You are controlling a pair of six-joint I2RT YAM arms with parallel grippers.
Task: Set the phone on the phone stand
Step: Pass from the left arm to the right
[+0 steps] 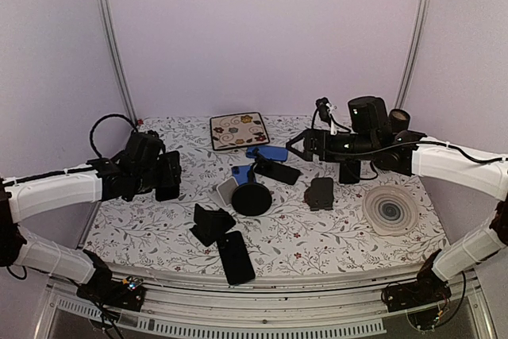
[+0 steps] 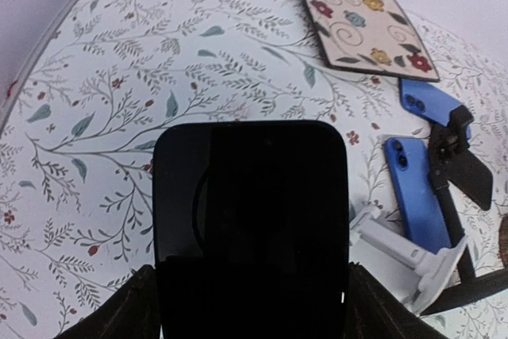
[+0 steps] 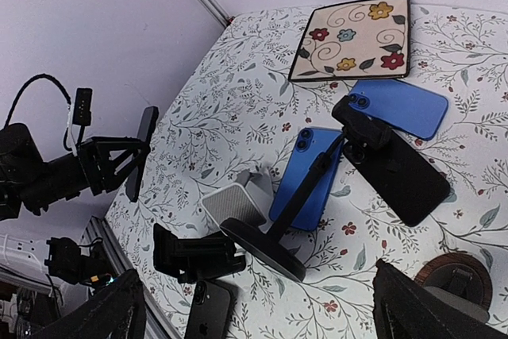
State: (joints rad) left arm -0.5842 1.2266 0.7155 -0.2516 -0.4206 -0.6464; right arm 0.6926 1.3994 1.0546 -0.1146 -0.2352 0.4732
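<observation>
Black phone [image 2: 250, 228]: clamped between the fingers of the left gripper [image 1: 164, 177], held upright on edge, clear of the table [image 1: 151, 232], over its left side. In the left wrist view its dark face fills the lower middle, a finger at each lower corner.

Nearest stands, to its right around the table's middle:
- folded black stand [image 1: 210, 222], near side
- white stand [image 1: 227, 190], just beyond it
- round-based stand [image 1: 252, 198] with a slanted arm, touching or just beside the white one; we cannot tell which.

Two blue phones lie flat behind these, one [image 1: 240, 172] under the slanted arm, the other [image 1: 267, 152] farther back. A second black phone [image 1: 236, 257] lies flat at the near edge.

Far middle: square floral tile [image 1: 239, 130].

Right side: right gripper [image 1: 350, 172] hangs above the table with jaws wide apart, holding nothing. Near it lie a small black block [image 1: 320, 194] and a round ringed disc [image 1: 390, 209].
</observation>
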